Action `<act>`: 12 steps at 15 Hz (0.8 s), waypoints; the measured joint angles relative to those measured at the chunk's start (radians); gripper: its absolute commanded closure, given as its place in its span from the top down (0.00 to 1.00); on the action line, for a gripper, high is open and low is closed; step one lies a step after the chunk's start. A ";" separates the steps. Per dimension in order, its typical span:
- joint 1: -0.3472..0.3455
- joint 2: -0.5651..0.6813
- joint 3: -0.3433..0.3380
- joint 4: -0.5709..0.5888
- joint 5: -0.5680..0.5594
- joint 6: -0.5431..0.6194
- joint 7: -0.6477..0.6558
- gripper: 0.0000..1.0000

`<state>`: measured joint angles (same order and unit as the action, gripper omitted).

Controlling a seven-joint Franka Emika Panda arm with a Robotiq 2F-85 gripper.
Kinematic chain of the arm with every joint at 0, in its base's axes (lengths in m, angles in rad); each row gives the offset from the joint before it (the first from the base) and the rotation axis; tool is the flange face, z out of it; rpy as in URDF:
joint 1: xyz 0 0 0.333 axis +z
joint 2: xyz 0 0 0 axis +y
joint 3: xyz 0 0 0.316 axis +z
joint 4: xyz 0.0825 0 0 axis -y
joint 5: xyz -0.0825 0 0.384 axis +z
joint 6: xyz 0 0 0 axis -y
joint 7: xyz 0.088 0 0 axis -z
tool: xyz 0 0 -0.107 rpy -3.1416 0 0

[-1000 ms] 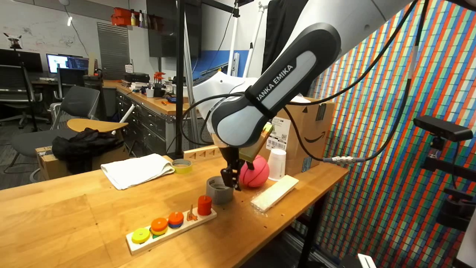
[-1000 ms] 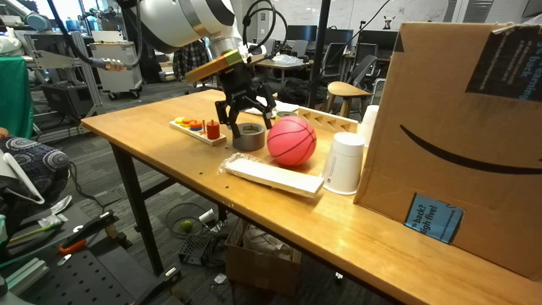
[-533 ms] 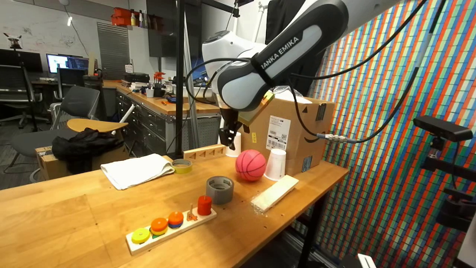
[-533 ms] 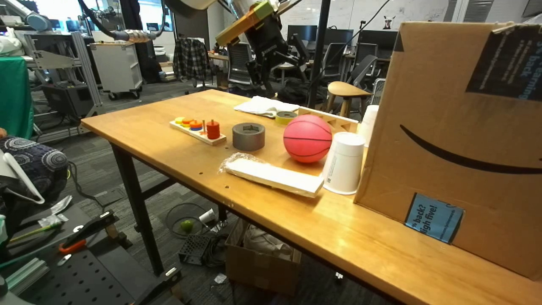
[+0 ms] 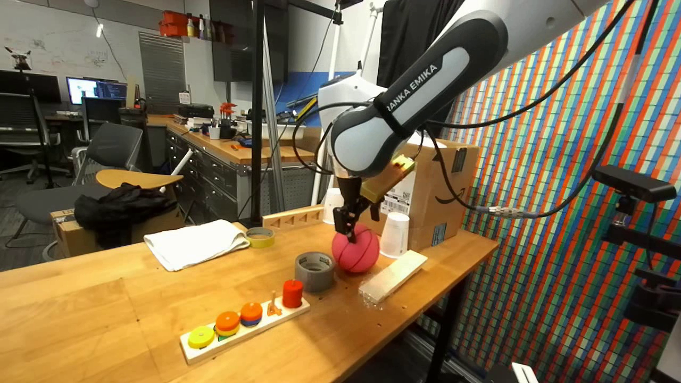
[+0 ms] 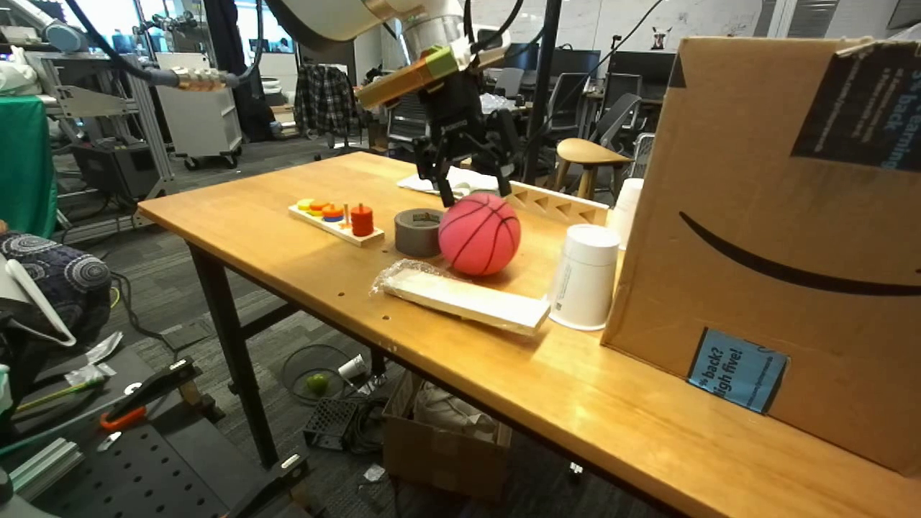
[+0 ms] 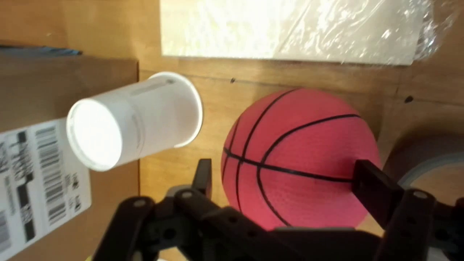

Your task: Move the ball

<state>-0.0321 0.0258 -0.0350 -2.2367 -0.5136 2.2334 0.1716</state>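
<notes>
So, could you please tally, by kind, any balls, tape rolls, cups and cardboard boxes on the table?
Ball: 1
Grey tape roll and yellow tape roll: 2
Nearer white cup and farther white cup: 2
Cardboard box: 1
Total: 6

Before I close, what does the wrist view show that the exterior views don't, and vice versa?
Only the wrist view: a look down past both fingers onto the ball, with a strip of table between it and the finger nearer the cup.
Only the exterior views: the arm, the stacker and the towel.
Both: the ball, that cup, the grey tape, the board and the box.
</notes>
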 measured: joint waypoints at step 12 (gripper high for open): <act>-0.004 -0.070 0.000 -0.182 0.190 -0.007 -0.055 1.00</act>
<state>-0.0358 -0.0444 -0.0346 -2.4186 -0.3241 2.2263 0.1164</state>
